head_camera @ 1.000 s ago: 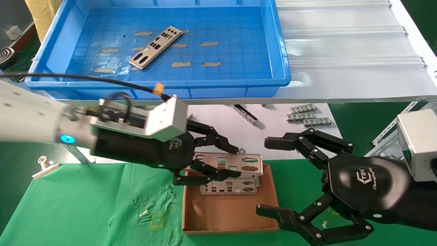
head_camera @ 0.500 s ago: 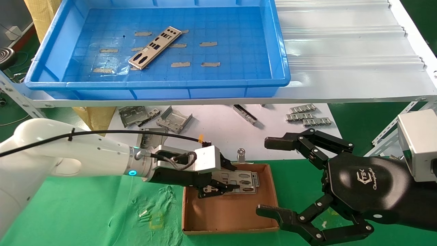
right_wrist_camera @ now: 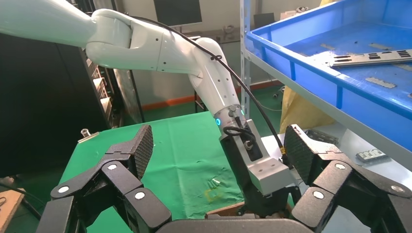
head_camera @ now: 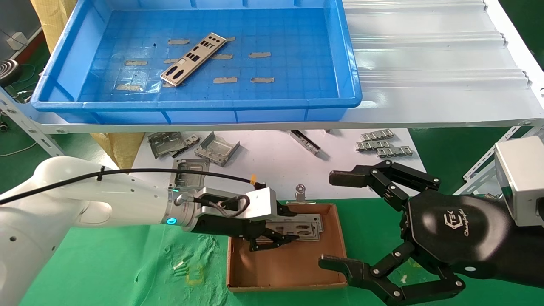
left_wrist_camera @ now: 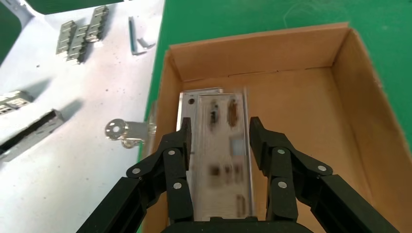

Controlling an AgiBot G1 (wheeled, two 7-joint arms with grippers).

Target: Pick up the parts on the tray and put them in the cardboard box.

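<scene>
My left gripper (head_camera: 280, 238) (left_wrist_camera: 218, 128) reaches low into the cardboard box (head_camera: 284, 263) (left_wrist_camera: 291, 97). Its fingers stand open on either side of a punched silver part (head_camera: 304, 221) (left_wrist_camera: 221, 145). That part lies along the box's far side on top of another part (left_wrist_camera: 201, 91). One more part (head_camera: 193, 58) (right_wrist_camera: 369, 57) rests at a slant on the floor of the blue tray (head_camera: 195, 103) (right_wrist_camera: 301, 63) on the upper shelf. To the right of the box, my right gripper (head_camera: 331, 219) (right_wrist_camera: 218, 136) hangs wide open and holds nothing.
Bent grey brackets (head_camera: 216, 148) and comb-like strips (head_camera: 382, 144) lie on the white surface under the shelf. A metal clip (head_camera: 301, 189) (left_wrist_camera: 124, 131) sits at the box's far rim. Green cloth (head_camera: 106, 263) covers the table in front.
The left gripper carried the part down from above the box onto the part lying inside, and its fingers have loosened. The right arm has not moved.
</scene>
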